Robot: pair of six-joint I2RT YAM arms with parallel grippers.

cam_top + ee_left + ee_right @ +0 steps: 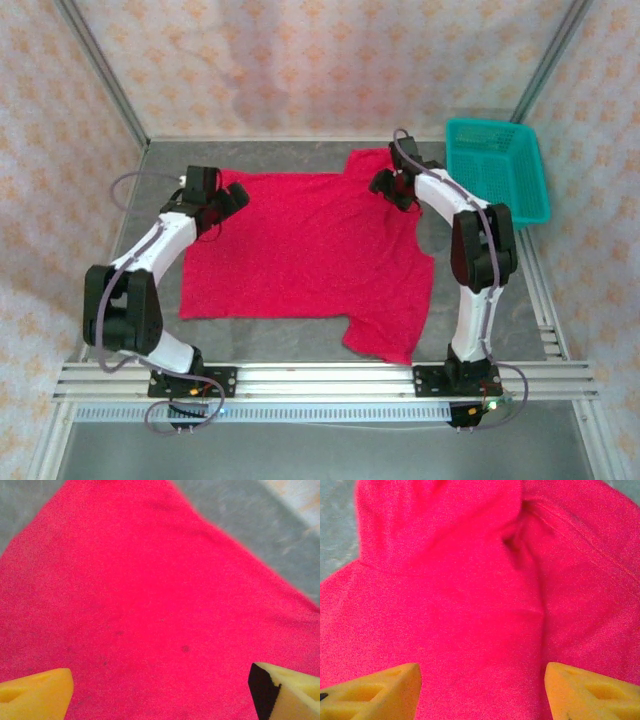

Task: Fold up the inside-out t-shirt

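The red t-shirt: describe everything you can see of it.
The t-shirt is plain bright red, soft-looking cloth, spread nearly flat on the grey table, hem at the left, neck and both sleeves at the right. A crease bunches by the far sleeve. The left gripper is above its far left corner and the right gripper above the far sleeve, both open; whether they touch the cloth cannot be told.

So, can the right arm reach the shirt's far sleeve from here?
Probably yes: the right gripper hangs open just over the shirt beside that sleeve, with nothing in between.
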